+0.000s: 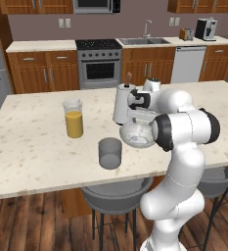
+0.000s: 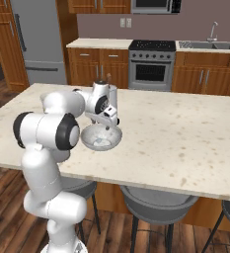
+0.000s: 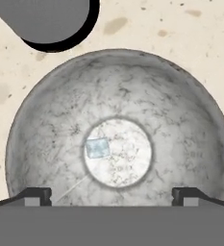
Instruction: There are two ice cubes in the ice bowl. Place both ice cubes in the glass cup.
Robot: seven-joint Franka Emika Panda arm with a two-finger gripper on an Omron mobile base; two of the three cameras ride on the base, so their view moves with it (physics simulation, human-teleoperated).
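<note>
Seemingly halfway: one ice cube lies left of centre in the ice bowl; the other isn't visible there, maybe in the glass cup. Gripper hovers over the bowl, jaws spread, empty.

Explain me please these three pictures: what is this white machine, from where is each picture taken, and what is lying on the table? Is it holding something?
The white machine is a robot arm in a simulated kitchen. Two pictures come from cameras behind it, on its left and right; the third looks down from its hand.

Its gripper hangs over the ice bowl with its two fingers wide open, so it holds nothing. In the hand view, the dark fingertips frame the bowl, and one ice cube lies on the bowl's bottom. I can make out only that one cube.

On the counter also stand a grey glass cup, a glass of orange liquid and a white paper towel roll behind the bowl.
</note>
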